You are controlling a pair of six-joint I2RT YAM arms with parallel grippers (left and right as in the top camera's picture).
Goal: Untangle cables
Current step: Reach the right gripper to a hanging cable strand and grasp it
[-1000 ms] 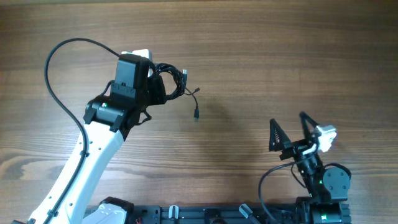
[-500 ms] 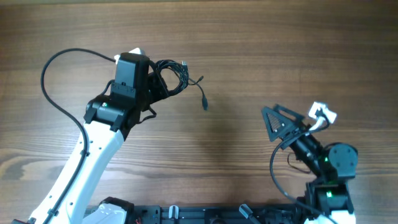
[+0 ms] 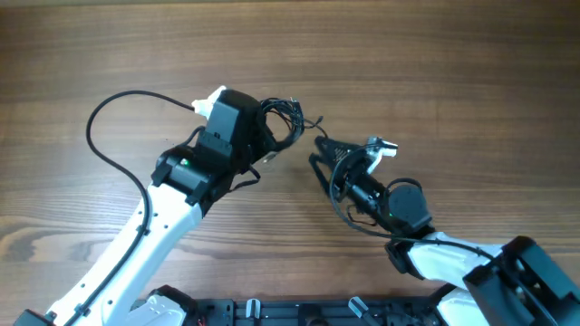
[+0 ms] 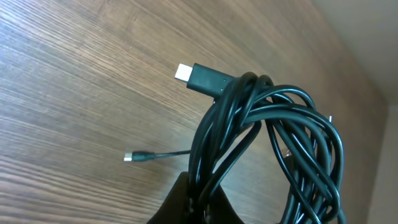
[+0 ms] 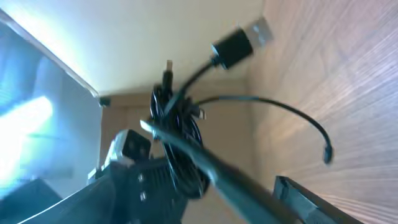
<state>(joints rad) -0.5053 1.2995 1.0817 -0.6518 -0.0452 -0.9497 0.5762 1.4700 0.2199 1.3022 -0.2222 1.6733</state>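
The cables (image 3: pixel 283 127) are a bunched coil of thin black cords, held above the wooden table. My left gripper (image 3: pixel 263 140) is shut on the coil; in the left wrist view its fingers (image 4: pixel 198 202) pinch several strands of the bundle (image 4: pixel 273 137), with a flat plug and a thin tip sticking out. My right gripper (image 3: pixel 322 156) is open, its fingers just right of the coil and apart from it. The right wrist view shows the coil (image 5: pixel 180 143) ahead, with a USB plug (image 5: pixel 239 40) and a loose tip hanging out.
The wooden table (image 3: pixel 453 72) lies under both arms. The left arm's thick black wire (image 3: pixel 118 118) loops out to the left. The robot base bar (image 3: pixel 299 312) runs along the front edge.
My left gripper has carried the cable bundle right and slightly nearer. My right arm has swung far left from the right side up to the bundle, jaws still open.
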